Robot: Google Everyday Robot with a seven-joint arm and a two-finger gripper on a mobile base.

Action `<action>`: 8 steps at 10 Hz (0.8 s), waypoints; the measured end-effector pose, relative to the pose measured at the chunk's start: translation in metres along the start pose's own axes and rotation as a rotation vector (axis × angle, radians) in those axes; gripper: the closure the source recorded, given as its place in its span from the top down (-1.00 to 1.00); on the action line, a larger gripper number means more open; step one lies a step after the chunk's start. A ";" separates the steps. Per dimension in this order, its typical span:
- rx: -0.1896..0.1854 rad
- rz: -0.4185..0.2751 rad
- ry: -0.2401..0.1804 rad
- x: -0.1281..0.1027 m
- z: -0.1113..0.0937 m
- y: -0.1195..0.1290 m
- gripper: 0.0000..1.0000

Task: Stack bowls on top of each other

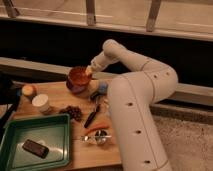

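The orange-red bowl [78, 78] is held tilted at the back of the wooden table, right over the dark purple bowl [73, 90], of which only a dark lower edge shows beneath it. I cannot tell whether the two touch. My gripper [90, 71] is at the orange-red bowl's right rim and is shut on it. The white arm reaches in from the right.
A white cup [41, 102] and a round fruit [28, 90] are at the left. Dark grapes [74, 113], a black utensil [93, 116], a carrot [97, 128] and a metal strainer [98, 136] lie mid-table. A green tray [55, 125] holds a dark object [35, 148] at the front left.
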 end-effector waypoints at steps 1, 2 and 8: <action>-0.021 -0.019 0.009 -0.005 0.014 0.007 -1.00; -0.035 -0.029 0.014 -0.008 0.023 0.010 -1.00; 0.010 0.028 -0.122 -0.028 0.022 -0.023 -0.09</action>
